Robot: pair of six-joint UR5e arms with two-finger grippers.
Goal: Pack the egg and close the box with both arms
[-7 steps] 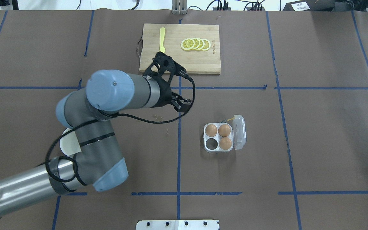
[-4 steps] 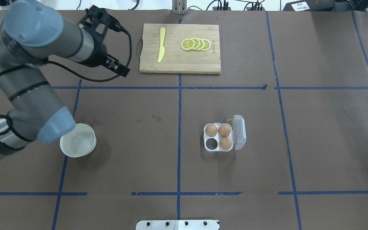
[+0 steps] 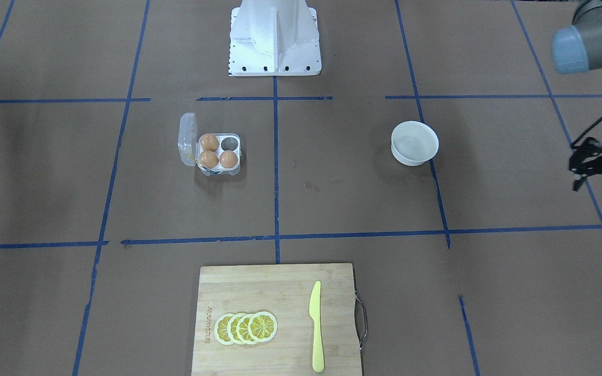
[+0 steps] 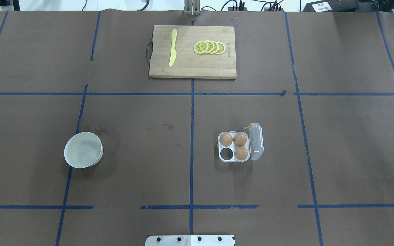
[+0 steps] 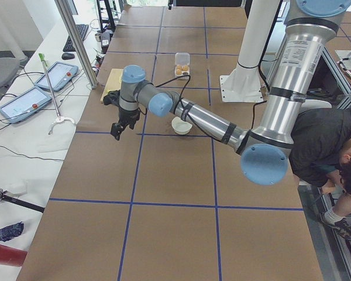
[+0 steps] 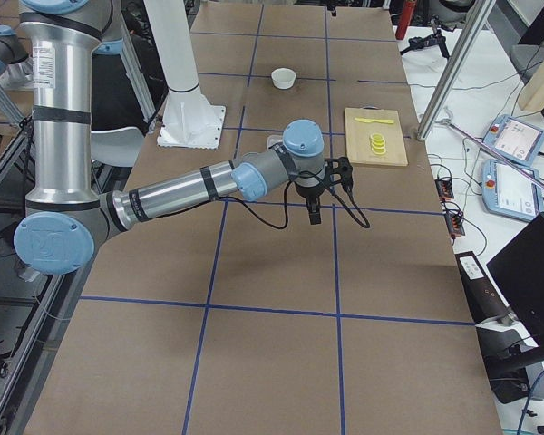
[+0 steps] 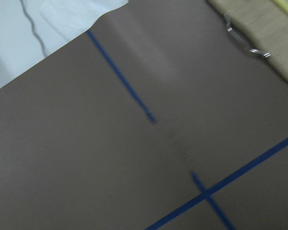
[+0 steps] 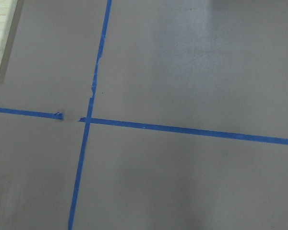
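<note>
Since the left arm swung out to the counter's edge, the box waits open, one cup empty. Whether the left pincer or right pincer is open cannot be told.

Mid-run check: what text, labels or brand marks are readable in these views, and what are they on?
Burnt-in brand mark on the rectangular wooden cutting board: too small to read.
White paper label beyond the table's far edge, top right of the overhead view: too blurred to read.
Clear plastic egg carton: no text visible.
</note>
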